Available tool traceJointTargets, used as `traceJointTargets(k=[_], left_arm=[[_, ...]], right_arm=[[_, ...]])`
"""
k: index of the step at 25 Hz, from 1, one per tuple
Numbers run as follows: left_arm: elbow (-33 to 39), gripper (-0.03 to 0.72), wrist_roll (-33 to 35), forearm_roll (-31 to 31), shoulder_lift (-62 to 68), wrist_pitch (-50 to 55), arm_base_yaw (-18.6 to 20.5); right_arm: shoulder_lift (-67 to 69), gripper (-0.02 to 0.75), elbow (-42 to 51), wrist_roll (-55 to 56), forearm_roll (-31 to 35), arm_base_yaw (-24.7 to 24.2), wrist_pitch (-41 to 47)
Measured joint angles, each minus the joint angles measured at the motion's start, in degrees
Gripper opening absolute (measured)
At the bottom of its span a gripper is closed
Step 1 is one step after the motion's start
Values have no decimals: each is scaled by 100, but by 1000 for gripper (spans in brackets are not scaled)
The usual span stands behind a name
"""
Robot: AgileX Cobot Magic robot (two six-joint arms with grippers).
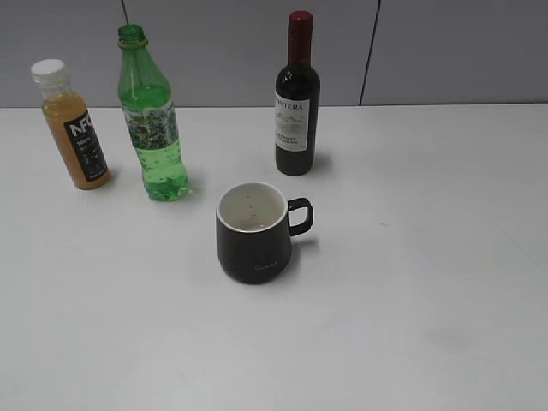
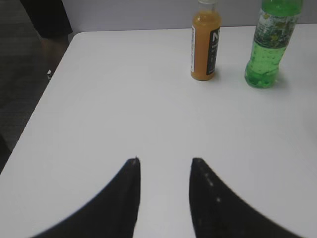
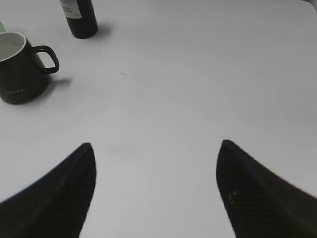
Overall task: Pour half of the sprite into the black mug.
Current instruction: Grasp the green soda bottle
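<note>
Starting from nothing done, as far as I can judge: the sprite (image 1: 152, 120) stands upright and untouched, and the whole of the pour is left.

On the far left of the white table (image 1: 411, 300) stands the orange juice bottle (image 1: 73, 124), a slim cylinder with a white cap and a dark label, cloudy orange inside. Just beside it on its right is the sprite, tall translucent green plastic with a patterned green-white label, a yellow ring at the neck, and a waisted body that swells to a lobed base; bubbles cling to the inside low down. I see no cap on its mouth, though I cannot be sure.

My left gripper (image 2: 164, 161) hovers over bare table well short of both bottles, its dark tapered fingers (image 2: 131, 193) parted by a modest gap with nothing between them.

Nearer the front, in the middle, sits the black mug (image 1: 254, 233), squat and matte with a glossy white inside and its loop handle pointing right; it looks empty. Behind it and to the right stands the wine bottle (image 1: 297, 98), dark glass with a red top and a pale label.

My right gripper (image 3: 156, 144) is spread wide, holding nothing, with the mug and wine bottle off to its upper left.
</note>
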Motion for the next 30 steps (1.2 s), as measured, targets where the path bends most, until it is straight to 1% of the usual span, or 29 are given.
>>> traceJointTargets(k=[26,27,28,29,30], left_arm=[[0,269,0,-5,0,0,0],[0,282,0,-23,0,0,0],[0,318,0,-51,0,0,0],[0,370,0,-122,0,-6,0],[0,457,0,-230,0,-21,0]], right_arm=[[0,573,4,0,5,2,0],[0,573,4,0,5,2,0],[0,573,4,0,5,2,0],[0,573,4,0,5,2,0],[0,573,4,0,5,2,0]])
